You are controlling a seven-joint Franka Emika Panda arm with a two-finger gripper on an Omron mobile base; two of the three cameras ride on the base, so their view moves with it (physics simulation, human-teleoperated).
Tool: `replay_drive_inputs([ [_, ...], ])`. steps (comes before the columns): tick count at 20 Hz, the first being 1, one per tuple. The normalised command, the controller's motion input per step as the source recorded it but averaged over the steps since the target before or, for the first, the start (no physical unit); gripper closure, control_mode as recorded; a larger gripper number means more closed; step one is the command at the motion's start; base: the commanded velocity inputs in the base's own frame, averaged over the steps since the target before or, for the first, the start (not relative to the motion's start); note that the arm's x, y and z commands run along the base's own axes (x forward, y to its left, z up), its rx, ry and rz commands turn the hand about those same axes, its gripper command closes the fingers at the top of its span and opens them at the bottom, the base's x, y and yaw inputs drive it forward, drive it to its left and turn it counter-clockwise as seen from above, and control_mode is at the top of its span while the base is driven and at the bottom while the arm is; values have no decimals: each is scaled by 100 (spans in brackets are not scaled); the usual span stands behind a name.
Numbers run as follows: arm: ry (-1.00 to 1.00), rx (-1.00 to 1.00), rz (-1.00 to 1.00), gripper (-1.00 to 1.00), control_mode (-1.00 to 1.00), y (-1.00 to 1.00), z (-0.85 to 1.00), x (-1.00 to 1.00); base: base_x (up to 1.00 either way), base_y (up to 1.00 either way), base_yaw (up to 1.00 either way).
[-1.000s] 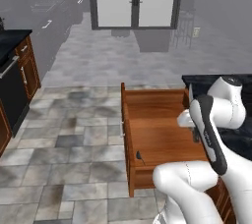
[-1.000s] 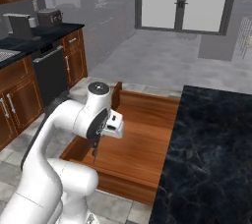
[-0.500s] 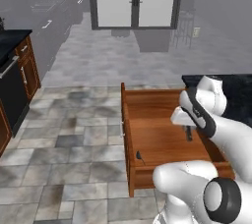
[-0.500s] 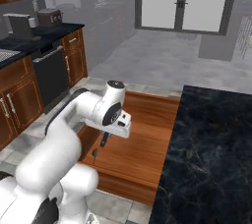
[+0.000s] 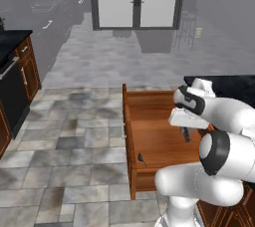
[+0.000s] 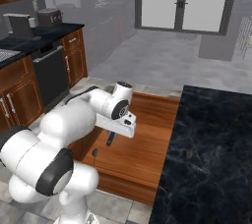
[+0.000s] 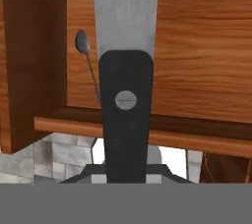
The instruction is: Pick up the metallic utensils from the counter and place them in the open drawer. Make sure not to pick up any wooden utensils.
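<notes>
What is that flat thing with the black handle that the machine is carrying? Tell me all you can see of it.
It is a table knife with a flat, pale grey metal-looking blade and a dark rounded handle bearing one round grey rivet. The two-finger gripper is shut on the handle and holds the knife above the floor of the open reddish-brown wooden drawer, apart from the thin grey spoon lying in it.

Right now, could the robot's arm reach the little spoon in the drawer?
Probably yes. The gripper hangs over the open drawer, near the spoon lying on the drawer floor, and nothing stands between them. But its jaws are shut on the knife, so it would have to let that go first.
</notes>
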Motion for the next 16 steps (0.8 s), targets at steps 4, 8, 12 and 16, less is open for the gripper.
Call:
replay_drive_inputs([
  [4,11,1,0,100,-100,-2,-46,30,0,0,0],
  [8,9,2,0,100,-100,-1,-41,6,0,0,0],
  [12,5,2,0,100,-100,0,-28,1,0,0,0],
  [16,2,0,0,100,-100,0,-27,11,0,0,0],
])
